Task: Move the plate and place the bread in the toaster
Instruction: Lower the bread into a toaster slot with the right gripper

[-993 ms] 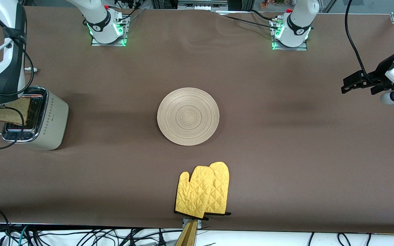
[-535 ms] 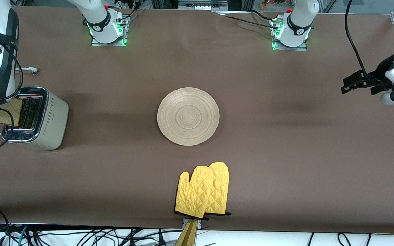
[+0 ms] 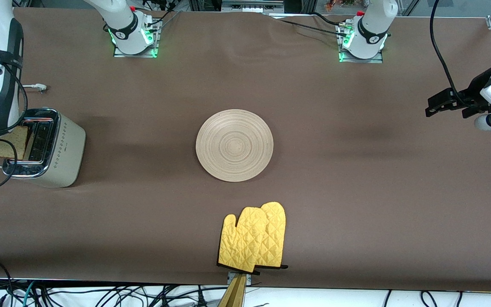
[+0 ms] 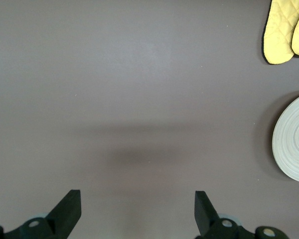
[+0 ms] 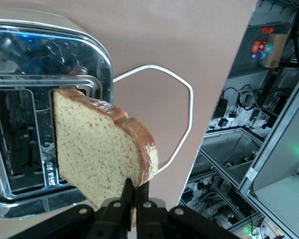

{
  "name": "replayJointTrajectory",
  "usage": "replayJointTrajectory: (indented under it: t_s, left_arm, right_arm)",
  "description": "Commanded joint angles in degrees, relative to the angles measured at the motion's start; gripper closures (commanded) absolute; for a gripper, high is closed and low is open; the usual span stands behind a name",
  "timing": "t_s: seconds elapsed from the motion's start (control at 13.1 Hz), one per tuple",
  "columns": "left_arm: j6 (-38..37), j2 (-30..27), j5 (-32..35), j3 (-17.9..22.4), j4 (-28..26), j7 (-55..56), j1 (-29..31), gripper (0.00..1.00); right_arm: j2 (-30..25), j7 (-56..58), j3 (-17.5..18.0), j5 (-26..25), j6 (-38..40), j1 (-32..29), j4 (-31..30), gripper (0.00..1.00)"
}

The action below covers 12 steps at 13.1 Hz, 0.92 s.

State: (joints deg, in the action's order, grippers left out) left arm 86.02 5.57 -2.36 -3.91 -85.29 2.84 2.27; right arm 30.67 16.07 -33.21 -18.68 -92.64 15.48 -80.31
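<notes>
One plate (image 3: 234, 145), one slice of bread (image 5: 100, 147), one toaster (image 3: 45, 147) with two slots, two yellow oven mitts (image 3: 254, 236) lying overlapped, one white cord (image 5: 177, 112), two grippers.

The plate is lying flat at the middle of the table (image 3: 356, 192), with nothing on it. The mitts are lying nearer the front camera than the plate, at the table's edge. The toaster is standing at the right arm's end of the table, chrome top facing up.

The right gripper (image 5: 132, 199) is hanging over the outer edge of the toaster, its fingers pinching the bread by the crust at one edge. The bread is being held upright, in the air, partly over the toaster's chrome top and partly past its outer edge; it is not in either slot.

The left gripper (image 4: 134, 211) is waiting over bare table at the left arm's end, well apart from the plate, fingers spread wide and holding nothing.

The right wrist view is showing the pinch on the crust, the slots and the cord looping on the table beside the toaster; the front view is hiding that gripper under the arm. The left wrist view is showing the spread fingers, an edge of the plate and the mitt tips.
</notes>
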Motion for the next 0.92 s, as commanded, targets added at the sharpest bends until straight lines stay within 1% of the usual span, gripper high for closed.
replayJointTrajectory:
  t_s: [0.0,0.23,0.46,0.84]
  left_arm:
    - [-0.2,0.3,0.6,-0.3,1.2,-1.3,0.3,0.00]
    - [-0.2,0.3,0.6,-0.3,1.2,-1.3,0.3,0.00]
    - [-0.2,0.3,0.6,-0.3,1.2,-1.3,0.3,0.00]
    - [-0.2,0.3,0.6,-0.2,1.2,-1.4,0.3,0.00]
  right_arm:
    - [0.7,0.6,0.3,1.5,-1.4,-0.4,0.0,1.00]
    - [1.7,0.5,0.4,3.3,-2.3,-0.4,0.0,1.00]
    - [1.9,-0.2,0.7,3.6,-2.4,-0.3,0.1,1.00]
    - [4.7,-1.8,0.8,13.3,-2.5,0.2,0.1,1.00]
